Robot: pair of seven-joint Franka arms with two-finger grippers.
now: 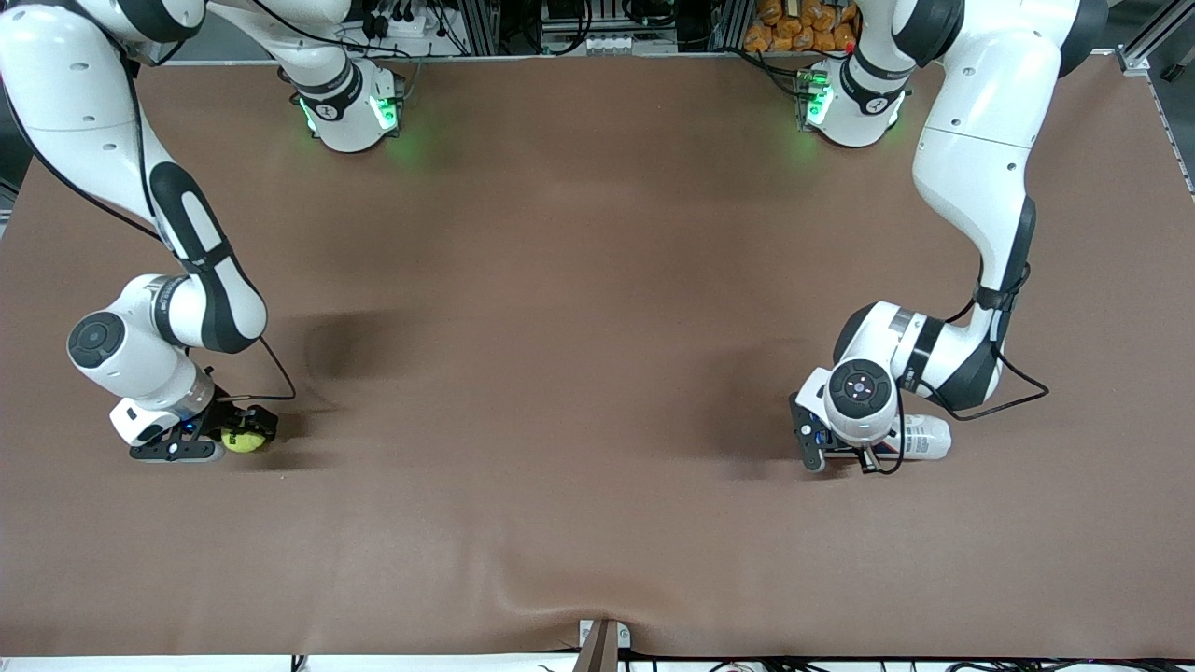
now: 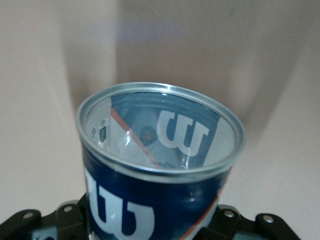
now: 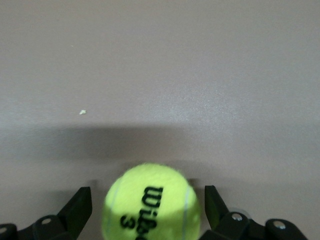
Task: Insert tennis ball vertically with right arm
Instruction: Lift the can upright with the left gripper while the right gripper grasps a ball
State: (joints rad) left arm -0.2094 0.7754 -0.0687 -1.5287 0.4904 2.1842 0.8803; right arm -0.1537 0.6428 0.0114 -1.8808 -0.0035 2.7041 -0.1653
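The yellow-green tennis ball (image 1: 246,441) rests on the brown table near the right arm's end. My right gripper (image 1: 233,435) is down at table level around it. In the right wrist view the ball (image 3: 150,207) sits between the black fingers (image 3: 80,206), with a gap on each side, so the gripper is open. Toward the left arm's end, a blue-and-white ball can (image 1: 922,437) lies on its side, mostly hidden under the left hand. My left gripper (image 1: 840,455) is shut on it. The left wrist view shows the can's (image 2: 150,197) open mouth and clear, empty inside.
The brown cloth on the table (image 1: 579,373) has a wrinkle near the front edge, by a small bracket (image 1: 602,639). Both arm bases (image 1: 350,107) stand along the edge farthest from the front camera.
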